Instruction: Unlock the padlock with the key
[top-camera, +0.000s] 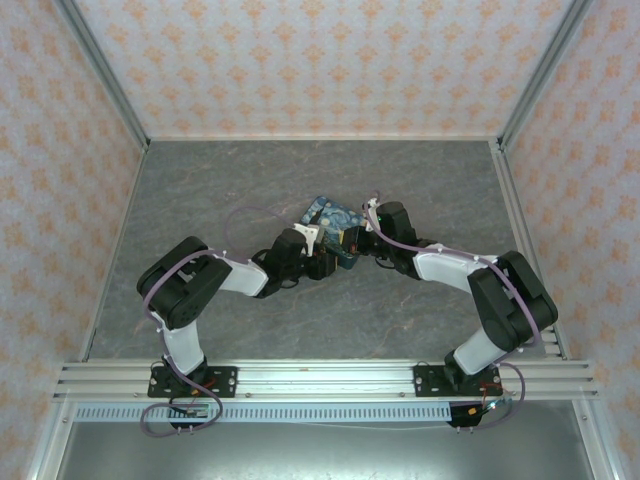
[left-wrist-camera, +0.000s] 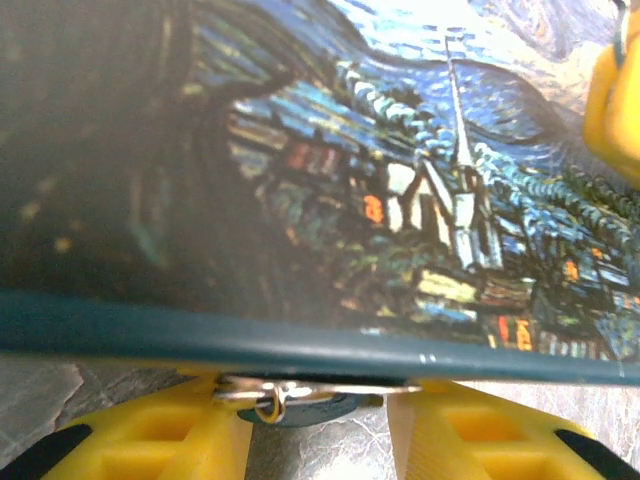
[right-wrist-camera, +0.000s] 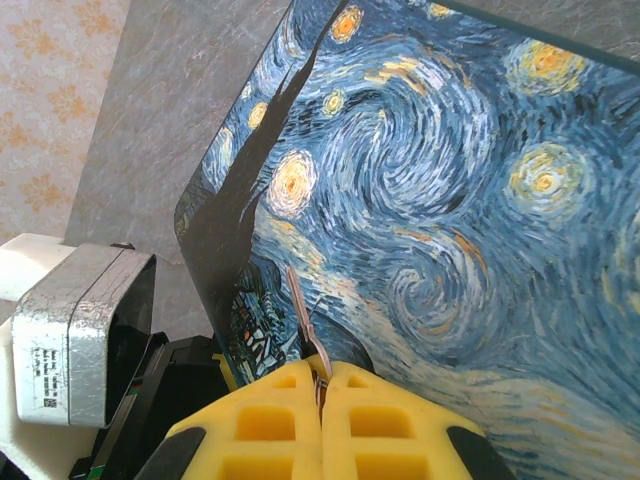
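Note:
The small teal padlock (left-wrist-camera: 312, 409) hangs under the rim of the starry-night tin (left-wrist-camera: 420, 200), with a silvery metal strip (left-wrist-camera: 330, 388) and a small ring (left-wrist-camera: 270, 405) on it. My left gripper (left-wrist-camera: 315, 440) stands open, with a yellow finger on each side of the padlock. The left finger is against the ring and a narrow gap is left on the right. My right gripper (right-wrist-camera: 322, 378) is shut on the key (right-wrist-camera: 304, 315), whose slim blade points forward over the tin's painted lid (right-wrist-camera: 450, 200). In the top view both grippers meet at the tin (top-camera: 322, 218).
The tin lies near the middle of the grey marbled table (top-camera: 200, 190), with patterned walls on three sides. The left arm's silver wrist block (right-wrist-camera: 85, 335) and black body (right-wrist-camera: 170, 390) sit close to the left of the right gripper. A yellow finger of the right gripper (left-wrist-camera: 615, 110) hangs over the tin.

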